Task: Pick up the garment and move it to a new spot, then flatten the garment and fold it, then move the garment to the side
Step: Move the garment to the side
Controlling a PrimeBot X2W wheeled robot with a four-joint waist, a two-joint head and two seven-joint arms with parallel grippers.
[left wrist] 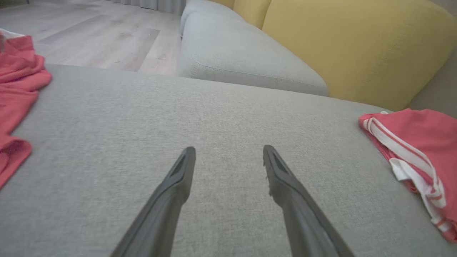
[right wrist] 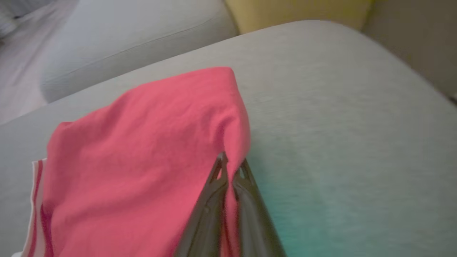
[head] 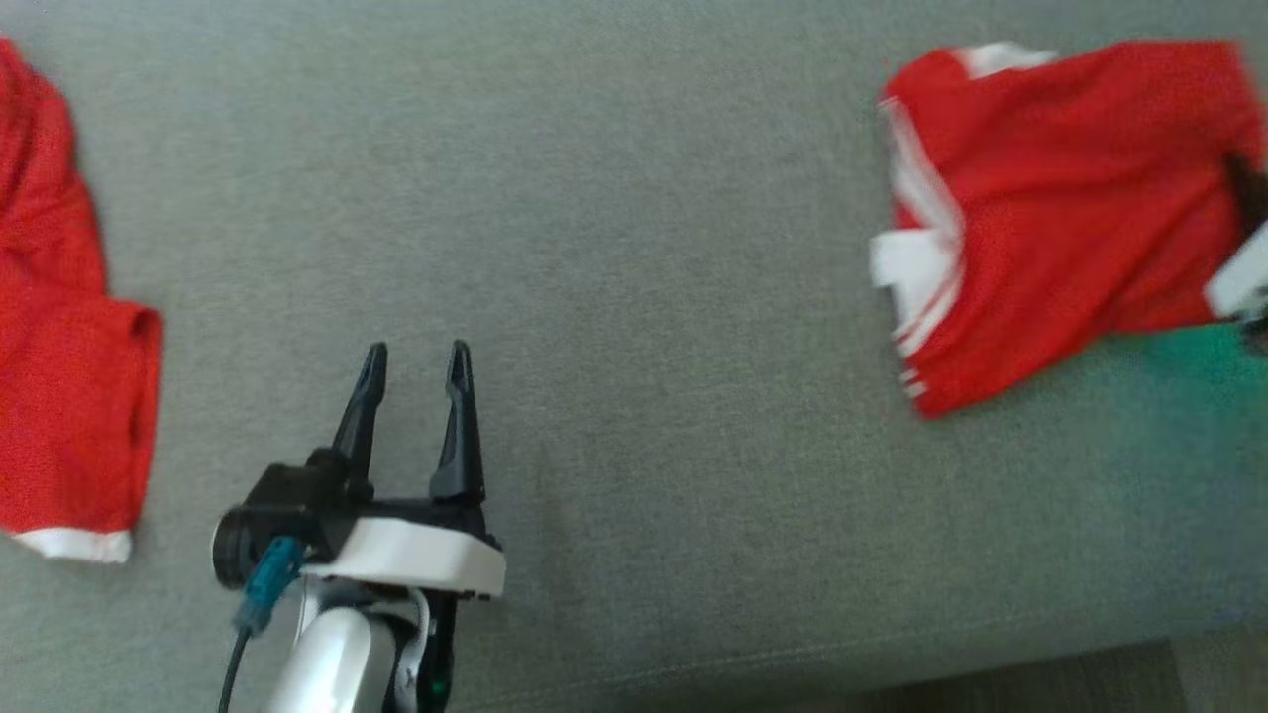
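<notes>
The right gripper point(right wrist: 232, 165) is closed tight on a corner of the red garment point(head: 1070, 198), at the right end of the grey cushion point(head: 644, 248). The left gripper point(head: 416, 358) hovers over bare cushion, fingers apart and empty.

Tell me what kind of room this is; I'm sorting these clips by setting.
Probably a home living room: a grey upholstered sofa seat, mustard-yellow back cushions behind it, and pale wood-plank floor beyond. A red garment with white stripes rests on the seat.

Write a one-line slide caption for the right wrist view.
The right gripper pinches a fold of the red garment over the grey cushion.
</notes>
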